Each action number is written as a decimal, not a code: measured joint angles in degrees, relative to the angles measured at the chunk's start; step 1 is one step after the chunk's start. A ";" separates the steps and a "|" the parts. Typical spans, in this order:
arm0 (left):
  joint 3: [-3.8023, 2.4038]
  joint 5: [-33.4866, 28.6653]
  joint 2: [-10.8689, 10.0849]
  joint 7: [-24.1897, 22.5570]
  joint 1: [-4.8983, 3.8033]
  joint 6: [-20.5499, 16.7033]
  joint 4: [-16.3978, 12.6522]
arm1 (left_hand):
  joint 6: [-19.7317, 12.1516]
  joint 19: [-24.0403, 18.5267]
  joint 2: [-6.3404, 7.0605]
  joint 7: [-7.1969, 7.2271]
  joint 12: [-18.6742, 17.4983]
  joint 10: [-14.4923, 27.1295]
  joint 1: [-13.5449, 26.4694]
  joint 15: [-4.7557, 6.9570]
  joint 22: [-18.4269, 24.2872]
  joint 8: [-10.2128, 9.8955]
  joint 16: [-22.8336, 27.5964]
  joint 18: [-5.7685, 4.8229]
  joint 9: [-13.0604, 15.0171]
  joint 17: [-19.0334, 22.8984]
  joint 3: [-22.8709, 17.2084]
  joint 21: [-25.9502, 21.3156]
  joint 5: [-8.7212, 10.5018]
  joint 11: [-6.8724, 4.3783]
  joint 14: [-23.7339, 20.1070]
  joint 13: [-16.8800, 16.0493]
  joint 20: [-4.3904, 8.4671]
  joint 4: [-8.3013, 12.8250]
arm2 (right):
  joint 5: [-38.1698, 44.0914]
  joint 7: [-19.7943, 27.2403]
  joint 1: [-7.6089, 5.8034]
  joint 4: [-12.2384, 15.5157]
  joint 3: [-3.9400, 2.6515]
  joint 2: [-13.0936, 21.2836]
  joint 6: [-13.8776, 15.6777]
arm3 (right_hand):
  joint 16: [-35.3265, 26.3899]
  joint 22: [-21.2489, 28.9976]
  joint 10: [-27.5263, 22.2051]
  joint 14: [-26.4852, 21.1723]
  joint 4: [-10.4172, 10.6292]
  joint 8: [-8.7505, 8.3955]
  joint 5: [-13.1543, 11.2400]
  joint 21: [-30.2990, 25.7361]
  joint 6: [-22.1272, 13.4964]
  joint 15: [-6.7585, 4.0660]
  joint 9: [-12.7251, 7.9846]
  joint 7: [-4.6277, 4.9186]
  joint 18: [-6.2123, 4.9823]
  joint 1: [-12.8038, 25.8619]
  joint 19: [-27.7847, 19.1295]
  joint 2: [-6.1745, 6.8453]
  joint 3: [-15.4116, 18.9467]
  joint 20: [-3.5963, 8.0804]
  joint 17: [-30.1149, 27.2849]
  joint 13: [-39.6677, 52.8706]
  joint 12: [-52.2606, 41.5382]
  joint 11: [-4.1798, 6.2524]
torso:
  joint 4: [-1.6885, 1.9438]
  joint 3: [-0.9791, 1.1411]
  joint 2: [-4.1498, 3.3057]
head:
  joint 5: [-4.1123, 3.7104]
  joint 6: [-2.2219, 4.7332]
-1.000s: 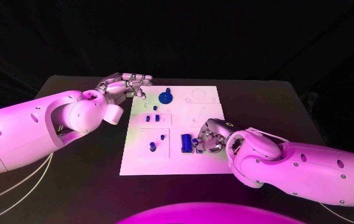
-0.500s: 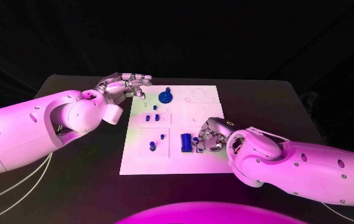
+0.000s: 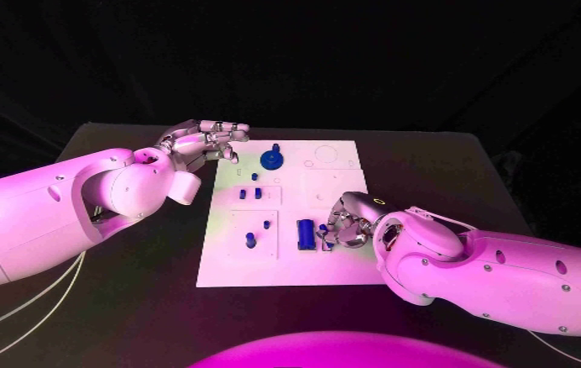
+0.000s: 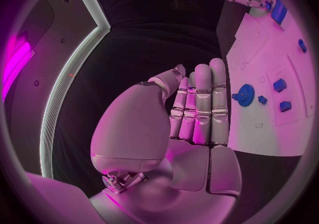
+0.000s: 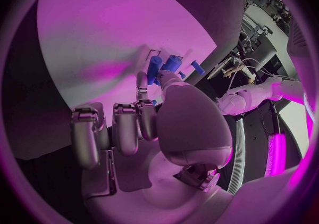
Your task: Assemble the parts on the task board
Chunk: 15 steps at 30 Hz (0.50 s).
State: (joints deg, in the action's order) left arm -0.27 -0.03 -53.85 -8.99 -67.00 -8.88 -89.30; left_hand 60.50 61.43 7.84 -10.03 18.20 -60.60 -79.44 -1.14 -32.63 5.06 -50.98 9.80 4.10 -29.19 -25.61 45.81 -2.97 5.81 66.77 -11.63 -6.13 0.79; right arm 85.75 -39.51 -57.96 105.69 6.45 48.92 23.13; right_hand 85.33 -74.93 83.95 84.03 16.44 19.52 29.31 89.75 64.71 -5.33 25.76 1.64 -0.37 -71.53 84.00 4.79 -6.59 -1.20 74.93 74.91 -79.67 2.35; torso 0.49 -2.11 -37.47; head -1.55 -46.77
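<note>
I see a black table (image 3: 133, 284) with dark all around it, like a black curtain behind. In the middle of the table lies the white task board (image 3: 290, 267), and I will say where things are from that board.

My left hand (image 3: 200, 143) hangs just past the board's far left corner, over the black table. Its fingers (image 4: 202, 101) are straight and close side by side, with the thumb bent in front of them. It holds nothing, and it touches no part.

My right hand (image 3: 345, 223) is over the near right part of the board. Its fingers (image 5: 126, 128) are curled in. The fingertips are right at a small blue piece (image 3: 323, 233), but I cannot tell if they pinch it or only touch it.

Just beside that hand, toward the board's middle, stands a blue block (image 3: 306, 233). It is close to the fingertips. Near the board's near left part are two blue pegs (image 3: 251, 239). A bit farther up the board are two little blue parts (image 3: 251, 193) side by side. At the far edge of the board sits a blue gear (image 3: 273, 160), not far from my left hand but not touching it
</note>
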 measured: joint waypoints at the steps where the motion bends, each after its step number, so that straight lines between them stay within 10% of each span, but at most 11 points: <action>1: 0.00 0.00 0.00 0.01 0.00 0.02 0.00 | 0.00 0.00 0.00 0.00 0.00 0.00 0.00 0.00 0.00 0.00 0.00 0.00 0.00 0.00 0.00 0.00 0.00 0.00 0.00 0.00 0.00 0.00 | 0.00 0.01 -0.01 0.00 -0.01 0.02 -0.05 | 0.00 0.00 0.00 0.00 0.00 0.00 0.00 0.00 0.00 0.00 0.01 0.00 0.00 0.00 0.00 0.00 0.00 0.00 0.00 0.00 -0.24 0.00 | 0.00 -0.01 0.00 | 0.00 0.00; 15: 0.00 0.00 -0.05 0.19 0.00 0.21 0.00 | 0.00 0.00 0.00 0.00 0.00 0.21 0.00 0.00 0.07 0.00 0.00 0.00 0.00 0.08 0.00 0.00 0.00 0.21 0.00 0.05 0.00 0.00 | 0.06 -0.17 0.19 -0.27 0.20 0.40 -2.19 | -0.01 0.01 0.00 0.00 0.15 0.45 0.19 0.00 0.72 0.00 0.31 -0.34 0.00 1.65 0.00 -0.16 -0.17 0.00 -0.01 -0.01 -0.45 0.00 | 0.07 -0.02 -0.04 | 0.00 -0.13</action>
State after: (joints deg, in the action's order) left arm -0.27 -0.03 -53.90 -8.80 -67.00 -8.67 -89.30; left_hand 60.50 61.43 7.84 -10.03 18.19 -60.38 -79.44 -1.14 -32.56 5.06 -50.98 9.80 4.10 -29.11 -25.61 45.81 -2.97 6.03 66.76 -11.58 -6.14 0.79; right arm 85.81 -39.67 -57.76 105.42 6.66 49.33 20.95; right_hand 85.33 -74.92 83.95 84.02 16.59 19.97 29.51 89.75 65.44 -5.33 26.06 1.30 -0.37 -69.87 84.00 4.62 -6.76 -1.21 74.93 74.90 -80.12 2.35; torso 0.56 -2.13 -37.51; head -1.55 -46.91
